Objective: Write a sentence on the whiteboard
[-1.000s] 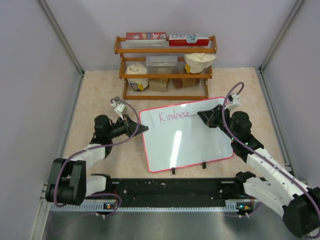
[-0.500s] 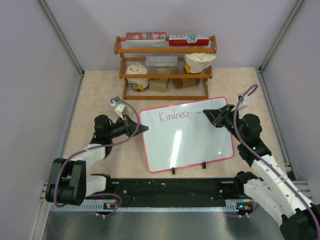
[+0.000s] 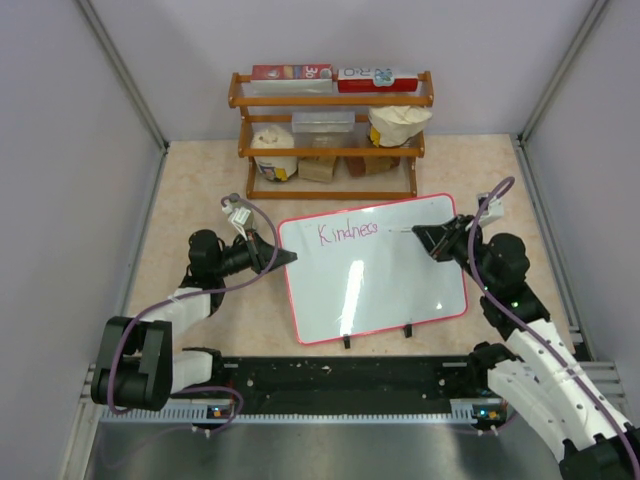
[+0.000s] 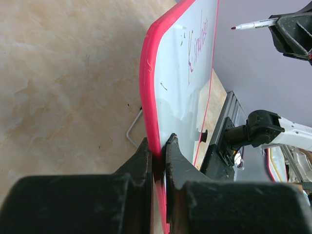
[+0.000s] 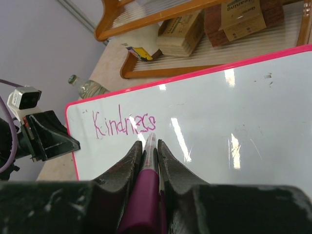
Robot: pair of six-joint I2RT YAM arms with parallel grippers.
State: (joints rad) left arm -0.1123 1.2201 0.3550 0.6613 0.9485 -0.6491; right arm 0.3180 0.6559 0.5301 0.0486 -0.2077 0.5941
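The whiteboard (image 3: 385,290) stands tilted on two black clip feet, glossy white with a red-pink frame. One pink word, "Kindness" (image 3: 347,232), is on its top left; it also shows in the right wrist view (image 5: 124,124) and the left wrist view (image 4: 197,46). My left gripper (image 3: 287,258) is shut on the board's left edge, the red frame (image 4: 148,73) between its fingertips (image 4: 157,146). My right gripper (image 3: 432,240) is shut on a magenta marker (image 5: 148,168). The marker (image 4: 253,23) points at the board, its tip just right of the word and a little off the surface.
A wooden three-tier shelf (image 3: 330,130) with boxes, a jar and bags stands behind the board. A small clear bottle (image 5: 90,87) lies left of the shelf. A black rail (image 3: 340,375) runs along the near edge. Grey walls close in both sides.
My right gripper with the marker has drawn back to the right, away from the end of "Kindness". The left gripper and the board have not moved.
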